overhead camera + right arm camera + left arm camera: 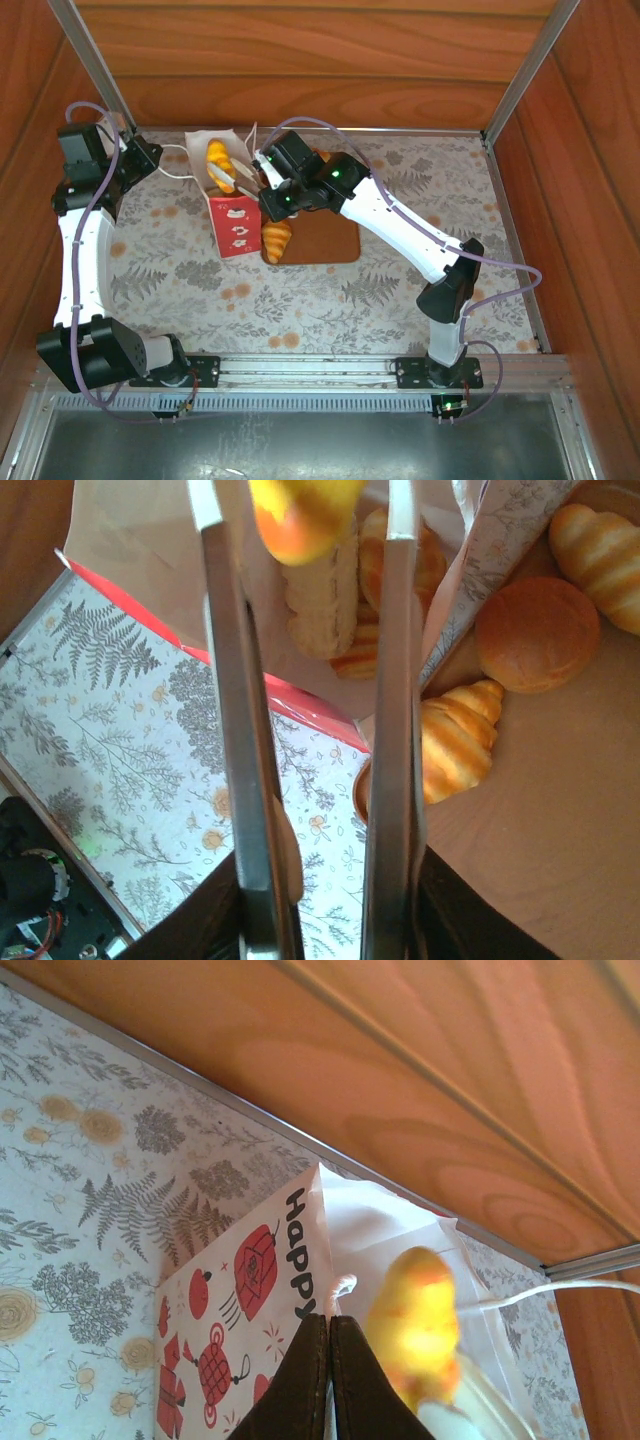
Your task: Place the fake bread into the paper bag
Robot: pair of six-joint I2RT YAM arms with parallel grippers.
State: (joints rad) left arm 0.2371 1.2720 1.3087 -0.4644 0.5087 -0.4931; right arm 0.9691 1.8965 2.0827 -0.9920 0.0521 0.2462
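The paper bag [237, 226] before me is red in front with small white marks, white inside. The fake bread [455, 742] is golden-orange with paler stripes (one bun [537, 633] plain brown). My tongs [392, 680] are silvery; the tablecloth [300, 300] is pale with grey ferns.

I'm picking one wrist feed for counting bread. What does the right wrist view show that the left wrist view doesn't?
Right wrist view: the metal tongs, the brown board with a round bun, a croissant and a striped roll, plus pastries inside the paper bag.
Left wrist view: the left gripper shut on the bag's cord handle, the bag's printed side, the wooden wall.
Both: the bag, the floral table cover, and apparently the same yellow pastry at the bag's mouth.
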